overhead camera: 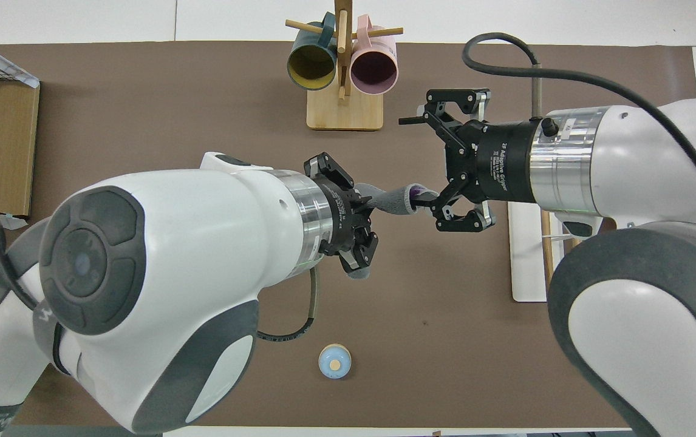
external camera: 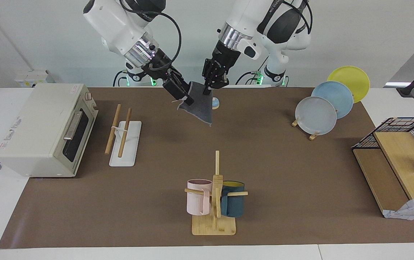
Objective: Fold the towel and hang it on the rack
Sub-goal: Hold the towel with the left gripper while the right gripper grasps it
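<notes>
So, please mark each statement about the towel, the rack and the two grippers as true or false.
1. The left gripper holds the towel in the air. True.
2. The towel hangs on the rack. False: the rack's rods are bare.
3. The right gripper is open at the towel's free corner. True.
4. The mug tree holds three mugs. False: two, pink and dark blue.

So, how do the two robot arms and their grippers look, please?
Both arms have glossy white rounded shells with dark grey joint covers and a silver metal ring at the wrist. The left gripper and the right gripper are black, with linked black fingers and small white lettering on the body. A black cable loops along each forearm. Green lights glow at the bases.
</notes>
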Tool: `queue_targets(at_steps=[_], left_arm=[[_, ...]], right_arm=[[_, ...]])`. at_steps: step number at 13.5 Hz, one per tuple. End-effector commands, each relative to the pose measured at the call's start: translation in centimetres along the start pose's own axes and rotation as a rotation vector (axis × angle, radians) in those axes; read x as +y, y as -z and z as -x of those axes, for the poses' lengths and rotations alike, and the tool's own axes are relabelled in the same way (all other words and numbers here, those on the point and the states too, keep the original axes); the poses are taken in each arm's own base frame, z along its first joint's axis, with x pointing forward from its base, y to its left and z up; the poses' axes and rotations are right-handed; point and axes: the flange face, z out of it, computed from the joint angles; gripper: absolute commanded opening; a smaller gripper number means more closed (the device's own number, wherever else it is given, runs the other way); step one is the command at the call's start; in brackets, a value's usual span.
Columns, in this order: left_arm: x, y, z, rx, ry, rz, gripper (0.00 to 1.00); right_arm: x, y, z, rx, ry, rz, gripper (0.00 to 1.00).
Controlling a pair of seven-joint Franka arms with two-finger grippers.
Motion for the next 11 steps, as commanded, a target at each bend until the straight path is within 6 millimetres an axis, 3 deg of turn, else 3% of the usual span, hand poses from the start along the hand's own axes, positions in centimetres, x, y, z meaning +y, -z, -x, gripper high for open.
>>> queue_targets(at_steps=[1,3,6,11], left_arm=[[-0.3,0.4,-0.3,-0.005,0.026,0.02,0.0],[-0.3,0.5,-0.2,-0.008,0.025,0.023,0.0],[-0.2,0.6,-0.2,-0.011,0.034,0.026,0.0],[0.0,0.6,-0.2,-0.02,0.053,0.033,0.0]], right_arm=[[0.6,0.3,-0.5,-0.01,-0.022,-0.025,1.0],[1.3,-0.2,-1.1,-0.007,0.013,0.014,1.0],[0.4,3.1,-4.0,-0.025,0.062,0.099,1.0],[2.3,1.6,-2.8,-0.043,0.065,0.165,1.0]])
